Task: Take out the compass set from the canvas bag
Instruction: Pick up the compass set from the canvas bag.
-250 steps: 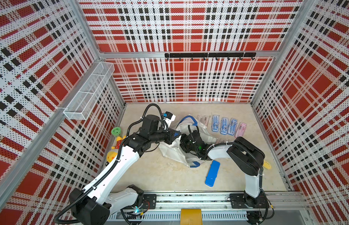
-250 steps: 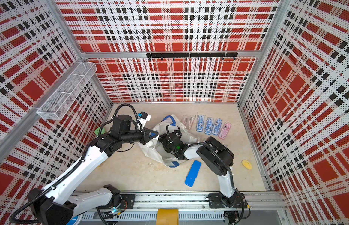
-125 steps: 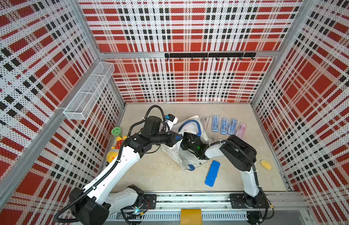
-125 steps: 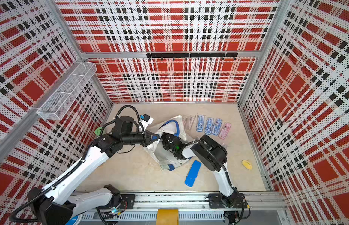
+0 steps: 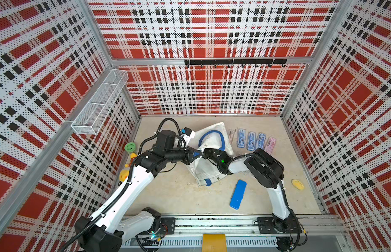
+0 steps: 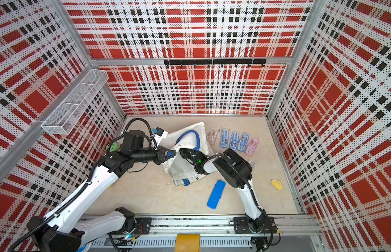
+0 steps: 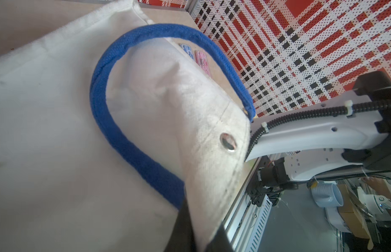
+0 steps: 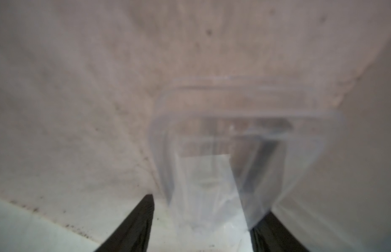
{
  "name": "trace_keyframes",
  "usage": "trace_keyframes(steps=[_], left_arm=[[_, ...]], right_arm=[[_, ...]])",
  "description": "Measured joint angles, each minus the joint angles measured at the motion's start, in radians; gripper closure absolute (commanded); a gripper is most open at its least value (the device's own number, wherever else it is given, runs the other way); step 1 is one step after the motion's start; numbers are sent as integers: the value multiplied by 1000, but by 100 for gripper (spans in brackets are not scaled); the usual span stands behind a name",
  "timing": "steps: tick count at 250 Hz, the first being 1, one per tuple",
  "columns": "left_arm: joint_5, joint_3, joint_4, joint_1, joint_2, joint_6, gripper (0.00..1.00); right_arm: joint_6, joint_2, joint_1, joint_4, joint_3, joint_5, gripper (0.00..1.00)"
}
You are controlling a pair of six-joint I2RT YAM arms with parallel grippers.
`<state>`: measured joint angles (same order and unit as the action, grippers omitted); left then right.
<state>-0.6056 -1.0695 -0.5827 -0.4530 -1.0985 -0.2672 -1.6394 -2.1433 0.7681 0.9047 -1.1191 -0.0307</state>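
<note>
The white canvas bag (image 5: 207, 172) (image 6: 183, 170) with its blue handle (image 7: 116, 135) lies slumped mid-table. My left gripper (image 5: 196, 153) (image 6: 171, 153) (image 7: 199, 235) is shut on the bag's rim and holds the mouth up. The right gripper (image 8: 210, 205) has reached into the bag; in both top views only its wrist (image 5: 222, 161) (image 6: 199, 161) shows at the mouth. Inside, a clear plastic compass set (image 8: 234, 141) lies between its black fingers (image 8: 144, 218). The jaws stand apart around the case, one finger against its edge, the other a little off it.
A row of several compass cases (image 5: 251, 140), the last one pink (image 5: 271, 144), lies at the back right beside the bag. A blue pencil case (image 5: 238, 194) and a yellow object (image 5: 297, 184) lie in front. Toys (image 5: 130, 146) sit by the left wall under a wire basket (image 5: 98, 104).
The right arm has moved up and back inside the bag and its jaws have narrowed. The bag's back flap and handle have risen. The left gripper keeps its grip, hardly moved.
</note>
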Motion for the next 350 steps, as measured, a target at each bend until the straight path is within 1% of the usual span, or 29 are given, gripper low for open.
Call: trace_keyframes(steps=[34,88,110,154,182,231,279,314,350], left_arm=[[-5,0,6,0,2,-17,100],[4,0,6,1,9,-42,100],[7,0,6,1,11,-51,100],[7,0,17,10,13,-79,100],[3,0,32,35,13,-111,100],[-5,4,68,112,13,-183,100],[-16,15,108,163,6,-256,100],[-27,23,141,202,-17,-307,100],[-42,43,163,230,-38,-338,100]], right_arm=[[-5,-7,-1,-26,-29,16,45],[-8,-12,1,-67,-34,36,49],[-6,-12,1,-86,-48,44,54],[-2,-12,1,-110,-73,55,59],[6,-12,1,-127,-74,66,61],[49,0,19,-180,-71,109,62],[107,74,50,-244,-27,179,63],[151,165,67,-296,30,225,64],[209,274,66,-369,85,238,64]])
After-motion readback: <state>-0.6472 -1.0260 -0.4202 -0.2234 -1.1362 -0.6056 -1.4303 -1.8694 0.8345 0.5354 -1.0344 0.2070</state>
